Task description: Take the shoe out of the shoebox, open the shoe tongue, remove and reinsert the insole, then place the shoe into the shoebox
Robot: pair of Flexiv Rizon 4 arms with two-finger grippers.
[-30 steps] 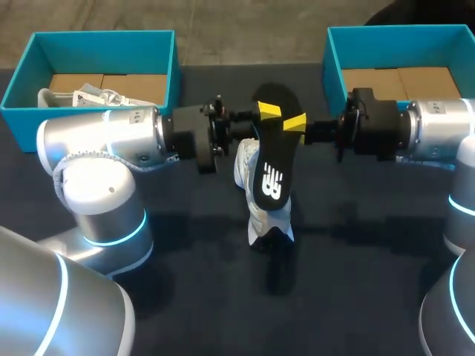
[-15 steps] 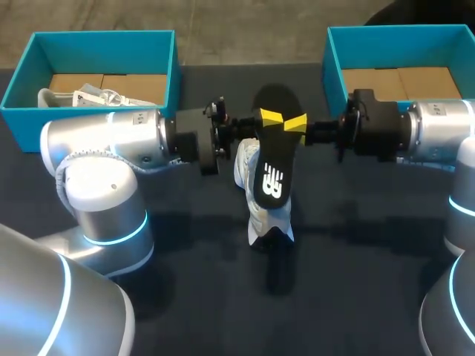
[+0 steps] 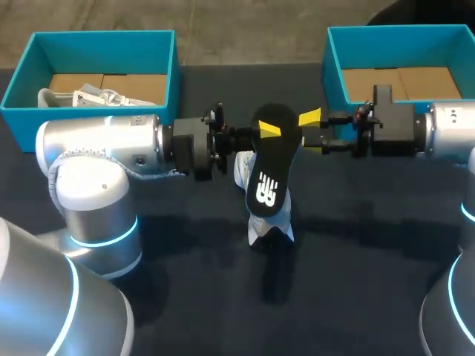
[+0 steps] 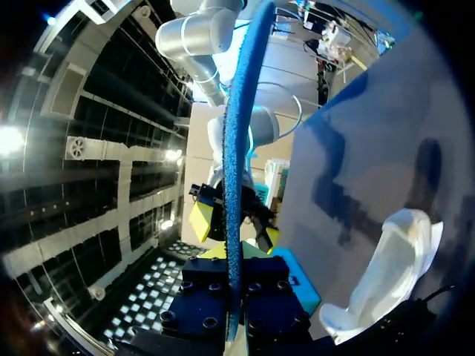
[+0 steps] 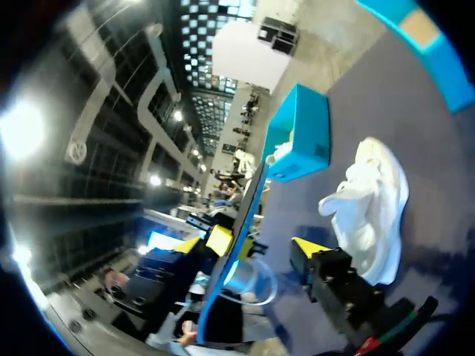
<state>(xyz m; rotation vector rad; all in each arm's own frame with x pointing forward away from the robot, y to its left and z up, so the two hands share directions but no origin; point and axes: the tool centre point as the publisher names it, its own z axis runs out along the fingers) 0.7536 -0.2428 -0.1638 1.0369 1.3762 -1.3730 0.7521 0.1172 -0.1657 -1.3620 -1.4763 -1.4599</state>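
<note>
The table (image 3: pixel 356 282) carries 2 boxes at its far edge. The left shoebox (image 3: pixel 174 67), at 10 o'clock, holds some white items (image 3: pixel 89 96). The right shoebox (image 3: pixel 332 59), at 2 o'clock, shows only its cardboard floor. The shoe (image 3: pixel 256 219) lies at the centre, out of any box. The insole (image 3: pixel 267 178) is held roughly flat over it, so every step up to removal looks done. The left gripper (image 3: pixel 261 133), at the insole's 9 o'clock, pinches its far part. The right gripper (image 3: pixel 310 131), at 3 o'clock, is spread and just clear. I judge 2 steps remain: reinserting the insole and boxing the shoe.
</note>
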